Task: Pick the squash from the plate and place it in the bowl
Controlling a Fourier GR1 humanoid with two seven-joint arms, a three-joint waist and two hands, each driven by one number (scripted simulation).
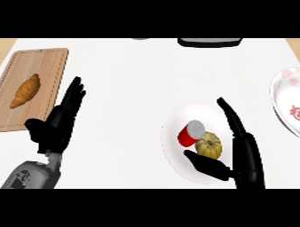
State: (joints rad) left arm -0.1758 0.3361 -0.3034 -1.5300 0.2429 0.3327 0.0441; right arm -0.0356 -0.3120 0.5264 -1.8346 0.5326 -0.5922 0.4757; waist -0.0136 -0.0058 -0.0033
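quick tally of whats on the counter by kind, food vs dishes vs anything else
Food: 2, the squash and the croissant
Dishes: 2, the plate and the bowl
Cans: 1, the can on the plate beside the squash
Boards: 1, the board under the croissant
Other: at least 1, the black-rimmed object at the far edge
Total: at least 7

1 squash (pixel 210 145), 1 can (pixel 191 133), 1 croissant (pixel 25 91), 1 plate (pixel 173 156), 1 bowl (pixel 297 106), 1 board (pixel 48 60), 1 black-rimmed object, 2 hands (pixel 61 119) (pixel 241 146)
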